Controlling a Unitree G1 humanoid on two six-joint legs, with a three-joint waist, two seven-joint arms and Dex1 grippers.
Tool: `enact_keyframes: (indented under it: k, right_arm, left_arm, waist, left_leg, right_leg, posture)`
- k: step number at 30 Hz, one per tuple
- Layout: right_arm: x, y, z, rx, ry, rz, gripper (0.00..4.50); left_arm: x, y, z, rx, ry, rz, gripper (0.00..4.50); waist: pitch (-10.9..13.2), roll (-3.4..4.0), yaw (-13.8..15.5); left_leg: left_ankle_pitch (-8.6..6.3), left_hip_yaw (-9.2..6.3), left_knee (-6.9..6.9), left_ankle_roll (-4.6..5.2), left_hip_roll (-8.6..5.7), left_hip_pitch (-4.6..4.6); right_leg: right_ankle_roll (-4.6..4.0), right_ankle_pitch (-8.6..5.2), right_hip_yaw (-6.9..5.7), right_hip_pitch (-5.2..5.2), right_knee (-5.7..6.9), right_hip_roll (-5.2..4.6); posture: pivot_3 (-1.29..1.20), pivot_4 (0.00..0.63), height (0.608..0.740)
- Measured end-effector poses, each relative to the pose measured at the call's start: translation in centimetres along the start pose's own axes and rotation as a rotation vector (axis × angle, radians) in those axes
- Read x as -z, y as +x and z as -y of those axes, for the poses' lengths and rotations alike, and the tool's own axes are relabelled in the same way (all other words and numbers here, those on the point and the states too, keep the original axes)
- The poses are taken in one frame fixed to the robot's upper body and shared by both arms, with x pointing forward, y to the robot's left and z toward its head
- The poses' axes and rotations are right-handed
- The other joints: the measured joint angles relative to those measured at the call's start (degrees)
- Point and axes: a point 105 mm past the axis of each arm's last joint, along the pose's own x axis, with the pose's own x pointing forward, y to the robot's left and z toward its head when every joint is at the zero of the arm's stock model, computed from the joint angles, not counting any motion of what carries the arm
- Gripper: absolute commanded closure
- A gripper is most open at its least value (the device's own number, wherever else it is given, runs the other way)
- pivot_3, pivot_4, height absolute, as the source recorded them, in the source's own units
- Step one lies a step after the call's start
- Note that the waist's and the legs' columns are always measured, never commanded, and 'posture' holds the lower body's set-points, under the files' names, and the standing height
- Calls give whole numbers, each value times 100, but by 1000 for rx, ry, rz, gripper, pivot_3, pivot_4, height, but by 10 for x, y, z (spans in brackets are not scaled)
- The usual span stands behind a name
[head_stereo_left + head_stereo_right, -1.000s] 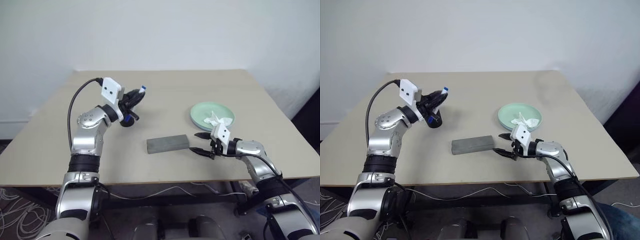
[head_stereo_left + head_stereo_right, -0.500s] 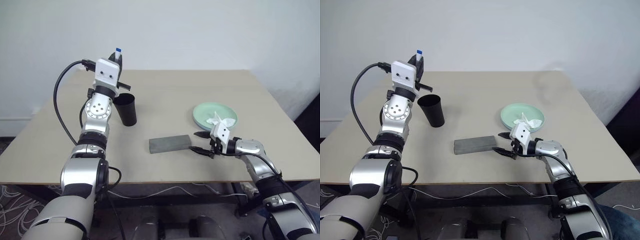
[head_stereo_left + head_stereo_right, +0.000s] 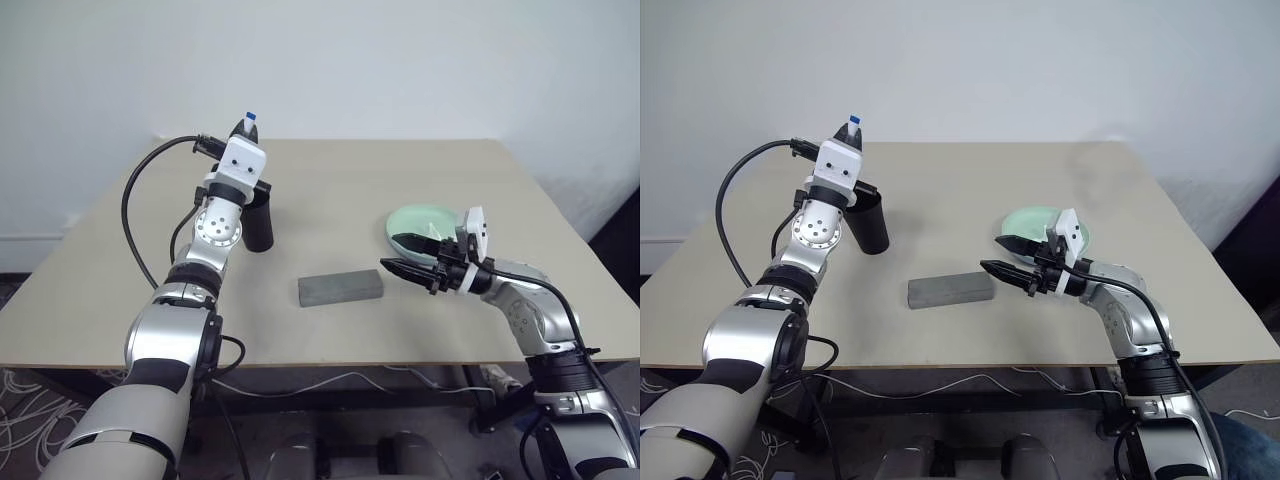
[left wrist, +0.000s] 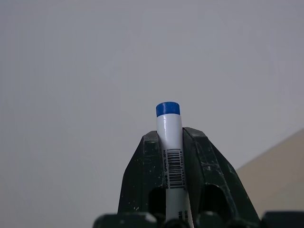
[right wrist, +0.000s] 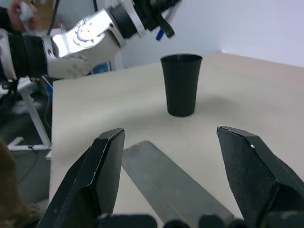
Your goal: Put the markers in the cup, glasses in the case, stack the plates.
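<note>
While the left gripper (image 4: 173, 156) is pinching the blue-capped marker (image 4: 169, 142) partway along its barrel, tail end poking up past the fingertips, it is holding the pen raised just above and to the left of the black cup (image 3: 871, 222), which is standing upright on the table (image 3: 340, 180). The marker is looking light, stiff and smooth, so I judge it is likely to slide in the pinch if tilted; a hold nearer the middle is suiting it. The cup is looking light and tippable, its mouth narrow, so the drop is needing a straight, centred descent. The right gripper (image 3: 1002, 256) is hovering with jaws spread wide and empty beside the closed grey case (image 3: 340, 289), in front of the mint green plate (image 3: 408, 217). Open tabletop is lying all around, with the edges well apart from everything.
</note>
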Motion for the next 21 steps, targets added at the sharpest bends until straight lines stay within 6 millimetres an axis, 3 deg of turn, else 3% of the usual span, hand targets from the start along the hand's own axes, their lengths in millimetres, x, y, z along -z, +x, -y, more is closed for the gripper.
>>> enact_keyframes:
  k: [21]
  right_arm:
    - [5, -4, -4, 32, 9, -11, 1139]
  left_arm:
    - [16, -1, 16, 32, -11, -118, 4338]
  waist:
    - [1, -1, 6]
  left_leg:
    - [0, -3, -1, 1, -2, -3]
  right_leg:
    - [0, 0, -7, -1, -4, -5]
  posture:
    - [0, 0, 740]
